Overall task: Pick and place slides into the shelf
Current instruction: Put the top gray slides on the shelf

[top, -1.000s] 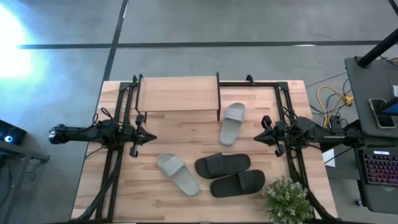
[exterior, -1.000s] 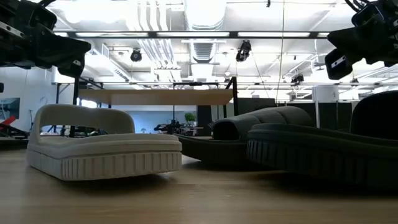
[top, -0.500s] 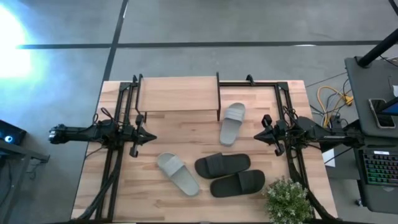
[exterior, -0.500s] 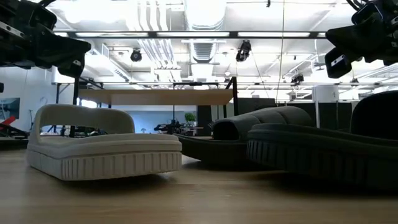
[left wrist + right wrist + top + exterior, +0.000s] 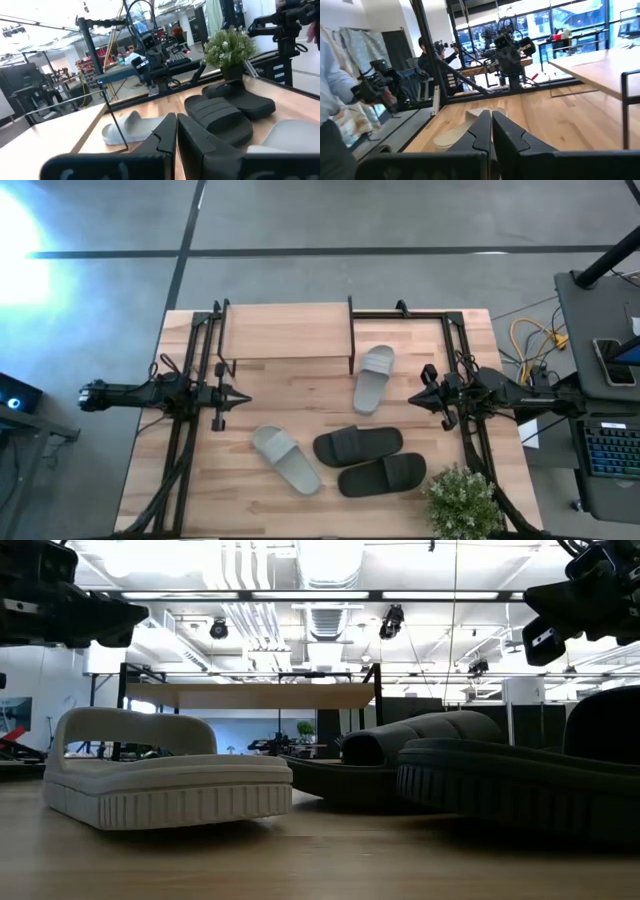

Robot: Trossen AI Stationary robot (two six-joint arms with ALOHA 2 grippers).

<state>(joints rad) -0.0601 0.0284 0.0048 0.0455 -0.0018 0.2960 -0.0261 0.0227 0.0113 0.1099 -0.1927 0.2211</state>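
Four slides lie sole-down on the table. One pale grey slide (image 5: 374, 378) sits just right of the shelf, the other (image 5: 286, 458) left of the black pair (image 5: 358, 445) (image 5: 382, 473). The shelf (image 5: 287, 330) stands on thin black legs at the far edge. My left gripper (image 5: 243, 397) hovers shut over the left side, above the table and apart from every slide. My right gripper (image 5: 413, 401) hovers shut on the right, beside the far grey slide. The left wrist view shows the black pair (image 5: 220, 116) and a grey slide (image 5: 131, 128); the right wrist view shows a grey slide (image 5: 462, 131).
A potted plant (image 5: 462, 500) stands at the near right corner, close to the black slides. Black arm frames (image 5: 190, 380) run along both table sides. A desk with a keyboard (image 5: 610, 450) stands beyond the right edge. A person (image 5: 335, 100) shows in the room.
My left gripper has turned about its wrist axis while staying in place; its fingers, which stood slanted before, now lie level. The slides and the right arm have kept still.
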